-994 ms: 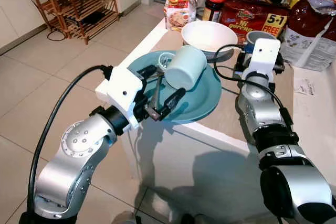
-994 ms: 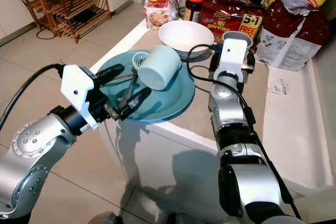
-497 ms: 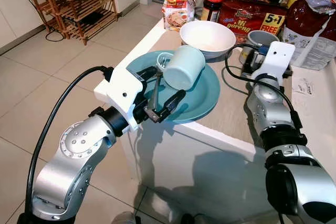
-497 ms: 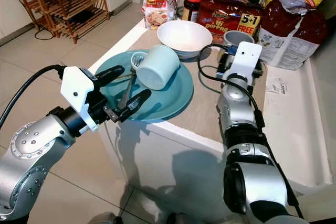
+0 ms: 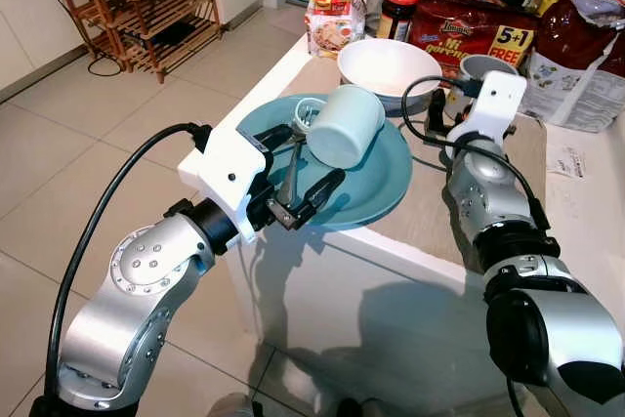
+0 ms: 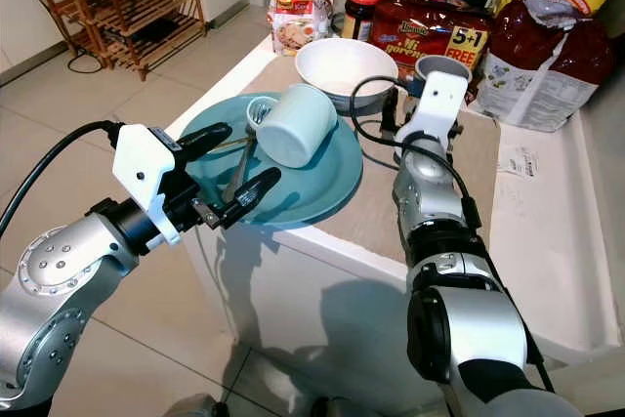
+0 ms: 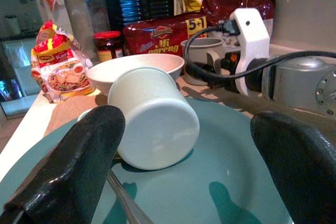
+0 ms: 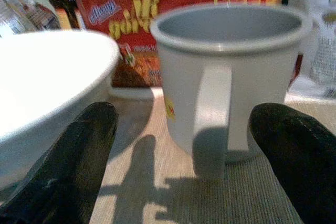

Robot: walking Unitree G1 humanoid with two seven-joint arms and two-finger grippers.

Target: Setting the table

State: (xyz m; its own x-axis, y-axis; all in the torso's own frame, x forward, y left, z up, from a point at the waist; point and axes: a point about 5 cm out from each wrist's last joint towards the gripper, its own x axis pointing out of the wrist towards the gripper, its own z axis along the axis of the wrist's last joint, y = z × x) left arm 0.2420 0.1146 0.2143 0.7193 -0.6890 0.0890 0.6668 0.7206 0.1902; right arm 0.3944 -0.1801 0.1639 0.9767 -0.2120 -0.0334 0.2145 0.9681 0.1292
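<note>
A teal plate [image 5: 376, 183] lies at the counter's near-left corner. On it a pale green mug [image 5: 347, 124] rests on its side, with metal cutlery [image 5: 294, 165] beside it. My left gripper [image 5: 305, 158] hovers open over the plate's near rim, fingers either side of the cutlery and the mug just ahead [image 7: 157, 124]. A white bowl [image 5: 389, 65] stands behind the plate. To the bowl's right is an upright grey mug [image 8: 226, 77], handle facing my right gripper [image 8: 184, 119]. That gripper is open, low over the mat and a short way from the mug.
Noodle packs [image 5: 474, 31], a red-lidded jar [image 5: 397, 9], a snack bag [image 5: 334, 17] and red sacks [image 5: 586, 46] line the back of the counter. A wooden rack [image 5: 146, 7] stands on the tiled floor at far left. A paper slip [image 5: 566, 160] lies on the white top.
My right wrist swung out to the right, then came back left in front of the grey mug. The left gripper and the plate's contents have not moved.
</note>
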